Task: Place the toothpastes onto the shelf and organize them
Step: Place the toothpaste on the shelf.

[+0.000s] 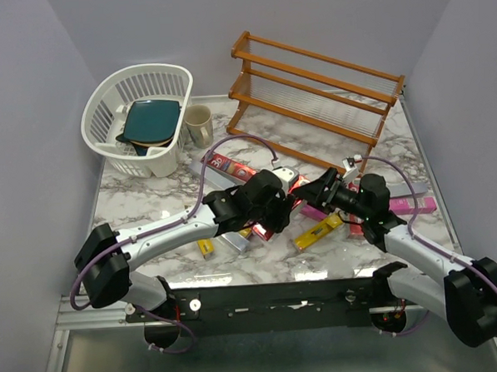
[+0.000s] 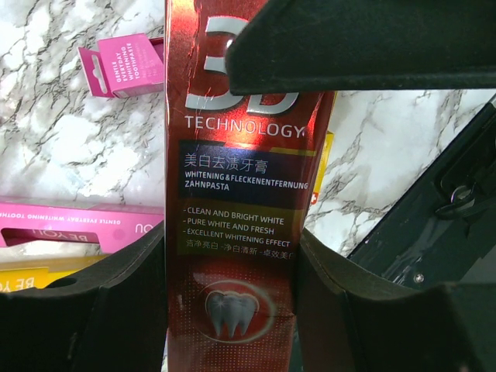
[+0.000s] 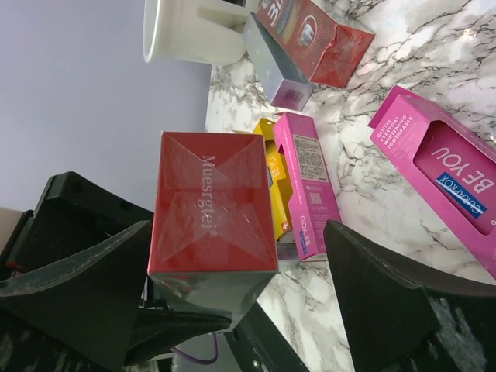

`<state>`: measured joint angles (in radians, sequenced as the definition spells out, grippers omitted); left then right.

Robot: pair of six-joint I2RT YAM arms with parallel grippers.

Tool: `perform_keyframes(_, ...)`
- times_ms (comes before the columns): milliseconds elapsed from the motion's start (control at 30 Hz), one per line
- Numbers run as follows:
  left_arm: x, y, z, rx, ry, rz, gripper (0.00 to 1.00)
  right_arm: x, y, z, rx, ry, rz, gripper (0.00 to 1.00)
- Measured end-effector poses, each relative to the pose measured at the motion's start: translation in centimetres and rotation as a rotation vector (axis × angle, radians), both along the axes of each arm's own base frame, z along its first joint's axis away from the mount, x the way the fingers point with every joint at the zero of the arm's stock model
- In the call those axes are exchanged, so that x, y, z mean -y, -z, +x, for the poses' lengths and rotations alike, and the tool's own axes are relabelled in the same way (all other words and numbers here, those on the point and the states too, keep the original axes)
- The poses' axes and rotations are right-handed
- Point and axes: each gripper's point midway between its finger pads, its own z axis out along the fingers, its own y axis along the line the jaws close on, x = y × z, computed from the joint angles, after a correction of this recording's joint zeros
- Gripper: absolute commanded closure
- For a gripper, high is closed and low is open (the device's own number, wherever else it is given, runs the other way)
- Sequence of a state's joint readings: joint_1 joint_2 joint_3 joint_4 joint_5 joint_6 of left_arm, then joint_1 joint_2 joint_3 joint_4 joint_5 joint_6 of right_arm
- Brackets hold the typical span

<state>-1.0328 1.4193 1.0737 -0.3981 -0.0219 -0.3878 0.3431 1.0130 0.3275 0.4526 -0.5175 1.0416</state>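
Over the middle of the table [image 1: 141,204], nearer than the shelf [image 1: 310,91], the left gripper [image 2: 232,263] pinches a red toothpaste carton [image 2: 240,178] across its long sides. The right gripper [image 3: 240,232] gapes wide around its end. Likely light, glossy, crushable card, so grip the flat faces gently.

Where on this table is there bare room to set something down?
Bare marble lies in front of the basket on the left, and at the right edge between the shelf's end and the pink carton. The shelf's tiers look bare. The middle is crowded: toothpaste cartons, left gripper gripping a red carton, right gripper.
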Motion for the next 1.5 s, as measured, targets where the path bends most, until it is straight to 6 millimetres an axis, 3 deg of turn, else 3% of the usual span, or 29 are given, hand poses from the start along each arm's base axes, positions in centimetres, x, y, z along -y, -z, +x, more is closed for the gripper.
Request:
perform_keyframes(333,1.0,0.0,-0.4,0.026,0.034,-0.008,0.48,-0.1,0.2,-0.3,-0.021,0.015,0.071,0.35)
perform_keyframes(533,1.1,0.5,-0.5,0.038,0.041,-0.006,0.3,-0.2,-0.4,-0.4,-0.016,0.018,0.113,0.5)
perform_keyframes(600,1.1,0.8,-0.6,0.042,0.042,-0.006,0.17,-0.1,-0.2,-0.5,-0.028,0.022,0.118,0.53)
perform_keyframes(633,1.1,1.0,-0.5,0.047,0.041,-0.008,0.09,-0.1,0.0,-0.6,-0.037,0.025,0.12,0.54)
perform_keyframes(767,0.7,1.0,-0.5,0.079,0.033,-0.041,0.01,0.1,0.9,-0.9,-0.062,0.035,0.118,0.57)
perform_keyframes(1033,-1.3,1.4,-1.0,0.187,0.012,-0.178,0.01,0.2,0.1,-1.0,-0.06,0.042,0.144,0.59)
perform_keyframes(1500,-4.5,0.1,-2.3,0.439,0.033,-0.46,0.01,0.1,-0.1,-1.0,-0.094,0.048,0.172,0.59)
